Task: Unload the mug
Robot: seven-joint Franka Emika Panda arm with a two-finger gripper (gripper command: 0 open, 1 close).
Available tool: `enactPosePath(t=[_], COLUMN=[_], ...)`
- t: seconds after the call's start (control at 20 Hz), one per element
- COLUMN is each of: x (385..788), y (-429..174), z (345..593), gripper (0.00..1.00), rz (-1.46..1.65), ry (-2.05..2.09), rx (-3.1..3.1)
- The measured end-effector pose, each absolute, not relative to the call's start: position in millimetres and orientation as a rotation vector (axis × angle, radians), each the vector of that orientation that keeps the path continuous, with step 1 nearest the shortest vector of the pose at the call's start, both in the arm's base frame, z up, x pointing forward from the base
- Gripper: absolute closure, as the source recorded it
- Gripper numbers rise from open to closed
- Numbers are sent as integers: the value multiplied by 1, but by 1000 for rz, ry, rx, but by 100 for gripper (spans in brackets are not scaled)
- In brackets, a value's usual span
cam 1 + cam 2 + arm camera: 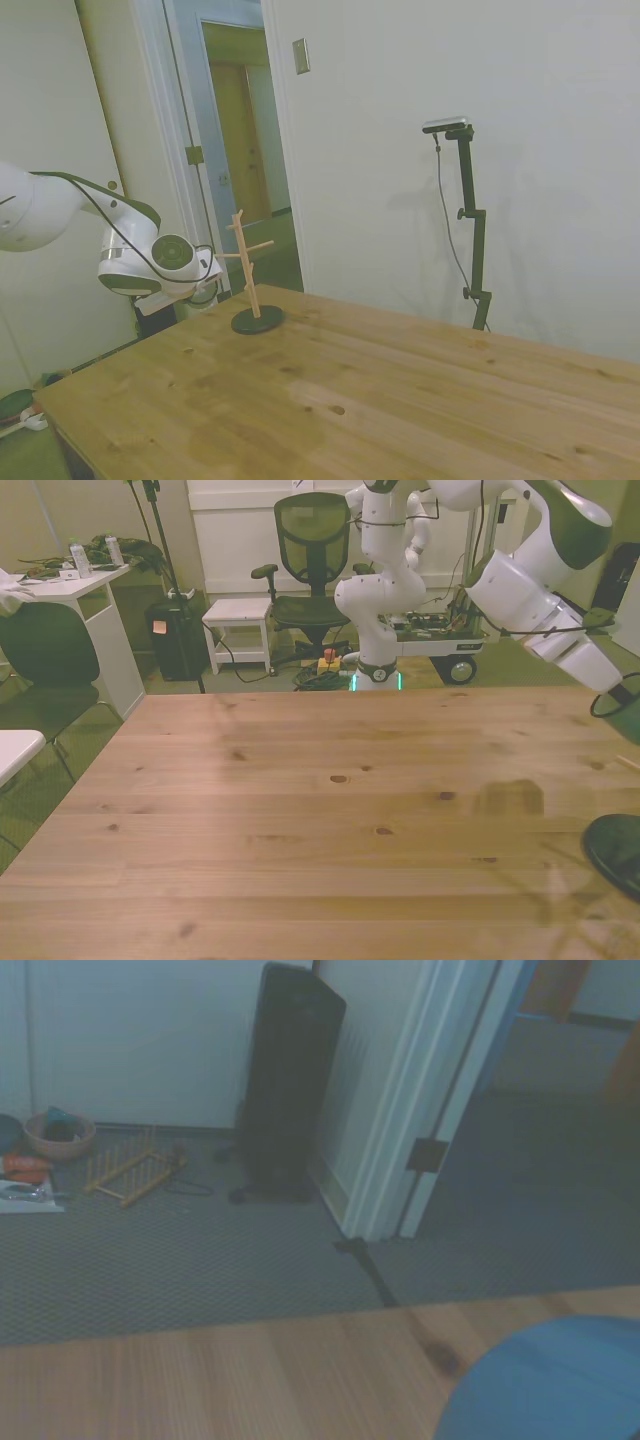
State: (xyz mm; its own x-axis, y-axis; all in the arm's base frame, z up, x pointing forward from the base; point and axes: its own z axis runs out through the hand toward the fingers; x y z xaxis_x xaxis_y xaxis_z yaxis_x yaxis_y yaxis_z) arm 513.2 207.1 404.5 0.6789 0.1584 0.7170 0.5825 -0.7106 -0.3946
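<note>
The small light blue enamel mug shows best in the wrist view, close under the tool, above the wooden worktop. In the side view the tool sits just left of the wooden peg stand with dark round base. Whether the tool clamps the mug I cannot tell.

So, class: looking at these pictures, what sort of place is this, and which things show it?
Probably a robotics lab or office workroom: a white robot arm reaches over a bare wooden table, with a black mesh office chair and a white desk behind.
</note>
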Motion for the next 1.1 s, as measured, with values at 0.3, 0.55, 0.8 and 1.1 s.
enactPosePath(t=[0.3, 0.55, 0.8, 1.1], x=[498, 490, 482, 479], y=[179, 160, 148, 129], z=[391, 384, 386, 384], gripper=[100, 100, 100, 100], rz=[-885, -869, -840, -722], ry=[-443, -260, -124, 3], rx=[-2357, -2430, -2492, -2608])
